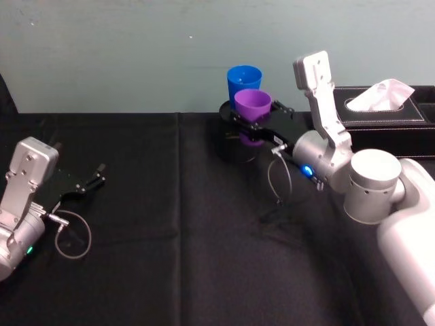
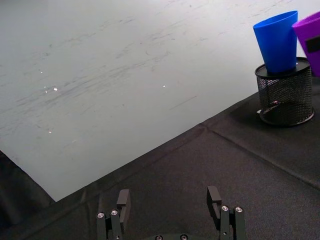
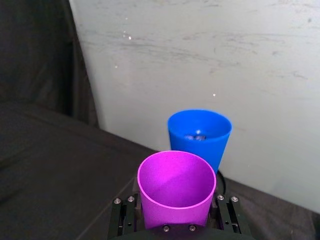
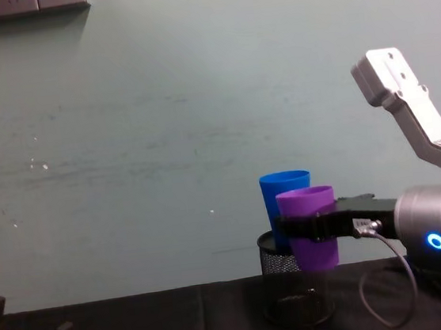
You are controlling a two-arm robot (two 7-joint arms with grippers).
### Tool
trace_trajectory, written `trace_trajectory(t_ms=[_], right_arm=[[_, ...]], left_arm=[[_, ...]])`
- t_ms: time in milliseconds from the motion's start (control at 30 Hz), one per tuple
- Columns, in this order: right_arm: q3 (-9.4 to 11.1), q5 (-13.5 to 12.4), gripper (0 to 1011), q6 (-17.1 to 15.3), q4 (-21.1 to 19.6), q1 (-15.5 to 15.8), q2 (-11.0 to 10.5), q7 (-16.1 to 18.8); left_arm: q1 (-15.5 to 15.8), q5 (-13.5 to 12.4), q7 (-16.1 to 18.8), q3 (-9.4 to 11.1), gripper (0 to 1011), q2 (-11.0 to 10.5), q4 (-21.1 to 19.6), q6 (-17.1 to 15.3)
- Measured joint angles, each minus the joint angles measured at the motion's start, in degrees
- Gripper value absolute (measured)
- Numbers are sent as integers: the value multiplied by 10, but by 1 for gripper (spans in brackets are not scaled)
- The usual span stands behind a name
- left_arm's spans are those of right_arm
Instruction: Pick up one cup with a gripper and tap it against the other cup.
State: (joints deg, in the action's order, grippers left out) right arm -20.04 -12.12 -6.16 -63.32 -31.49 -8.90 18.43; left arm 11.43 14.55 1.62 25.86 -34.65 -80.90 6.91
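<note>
Above the black bench (image 1: 170,238), the right claw (image 1: 253,122) gripped the purple cup (image 1: 252,103) beside the blue cup (image 1: 243,79), which stood on a mesh holder (image 2: 285,95). A tissue box (image 1: 387,109) sat nearby. The left claw (image 1: 92,182) rested open.

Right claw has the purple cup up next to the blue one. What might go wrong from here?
The blue cup stands loosely on the mesh holder, so a hard tap from the purple cup may tip it. The right claw grips the tapered purple cup midway, which may slip on impact.
</note>
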Motion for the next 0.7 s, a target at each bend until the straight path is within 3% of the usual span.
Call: trace_trajectory(t_ms=[267,333,467,700], right_arm=[[3,-3,726,-22,-86,64,-25,0],[5,-6,726,-27,-126,96,-37,0],[7,-4,726,-28,-166,132,-51,-9],[7,11,726,-16,-208,181,-63,-27]], left_arm=[[0,0,0,0,1000,0,0,0],[0,0,0,0,1000,0,0,0],[0,0,0,0,1000,0,0,0],[0,0,0,0,1000,0,0,0]])
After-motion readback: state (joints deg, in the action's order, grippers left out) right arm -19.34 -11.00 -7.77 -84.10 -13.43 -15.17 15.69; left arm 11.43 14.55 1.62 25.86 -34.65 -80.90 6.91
